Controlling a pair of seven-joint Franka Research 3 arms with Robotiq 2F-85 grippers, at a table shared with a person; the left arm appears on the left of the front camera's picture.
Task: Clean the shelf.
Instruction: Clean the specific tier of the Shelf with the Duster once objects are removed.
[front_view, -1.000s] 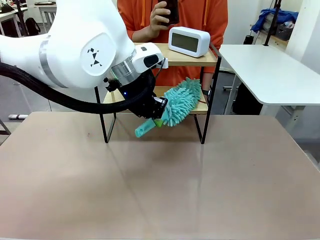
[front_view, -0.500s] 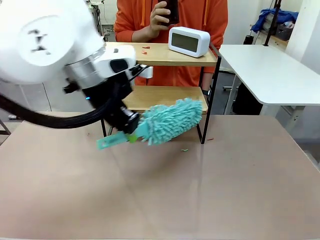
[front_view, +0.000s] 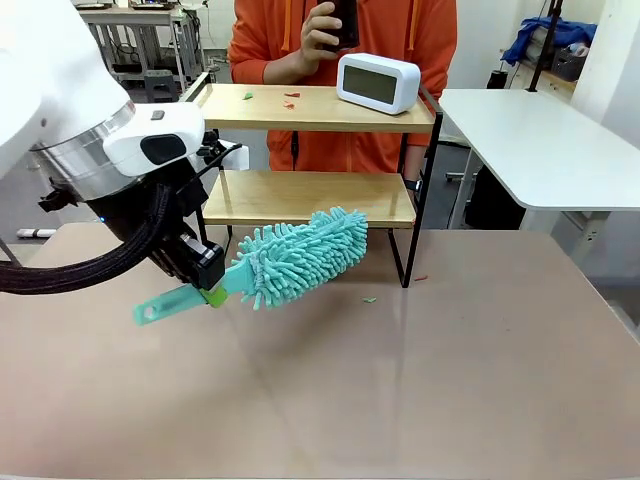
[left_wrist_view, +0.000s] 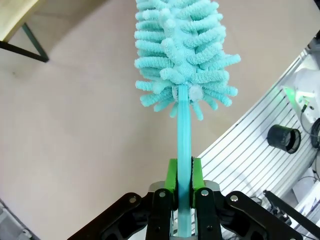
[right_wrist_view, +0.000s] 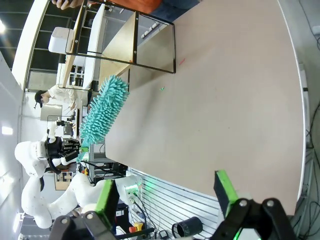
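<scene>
Handle of a teal duster (front_view: 300, 255) is pinched between the closed fingers of the left gripper (front_view: 211, 294), and the fluffy head is held tilted just in front of the shelf (front_view: 310, 108). That shelf is set at the table's (front_view: 420, 380) far side, a white clock (front_view: 377, 82) on its top board. The right gripper (right_wrist_view: 165, 187) is spread wide, with nothing held.

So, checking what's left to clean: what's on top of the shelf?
On the shelf, the top board holds a white clock near its right end and a few red and green scraps toward the left. The board under and behind the clock is hidden.
</scene>
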